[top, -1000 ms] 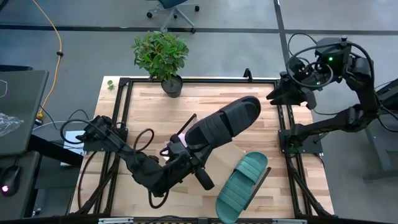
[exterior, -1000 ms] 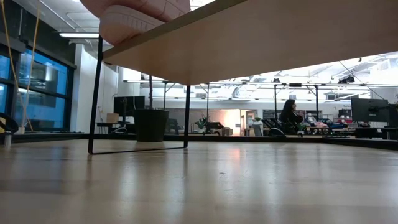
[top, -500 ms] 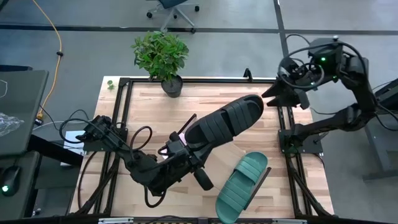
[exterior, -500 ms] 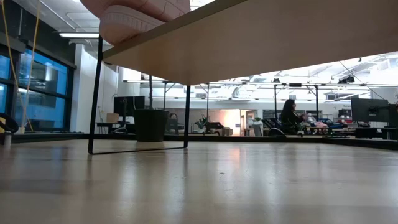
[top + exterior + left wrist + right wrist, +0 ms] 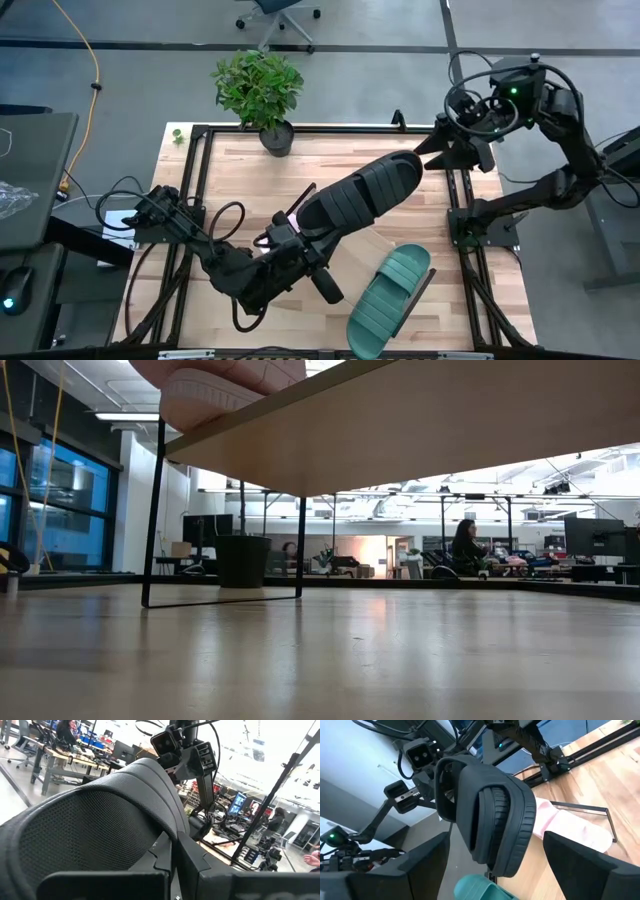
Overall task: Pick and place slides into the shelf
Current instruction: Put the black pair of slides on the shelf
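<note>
**Inspector:** At table centre, high view: the left gripper (image 5: 292, 238) is clenched on the heel end of the black slide (image 5: 358, 196), holding it lifted and slanted, toe pointing toward two o'clock. The left wrist view confirms the black slide's sole filling the frame between that arm's fingers.

**Clerk:** And the right gripper?

**Inspector:** The right gripper (image 5: 447, 146) hovers at the table's two o'clock corner, jaws spread wide and empty, just beside the black slide's toe. Its wrist view looks straight at the ribbed strap, between its own open fingers (image 5: 422, 865).

**Clerk:** The other slides?

**Inspector:** The teal green slide (image 5: 389, 299) lies on the shelf at five o'clock, untouched. The light pink slide (image 5: 560, 824) sits on the shelf (image 5: 420, 420); the low view shows its toe overhanging the plank's edge from beneath.

**Clerk:** Progress?

**Inspector:** In my judgement, two of three placed. The black slide is mid-transfer, apparently a handover between arms; it alone remains. A potted plant (image 5: 260, 90) stands at twelve o'clock, clear of the work.
</note>
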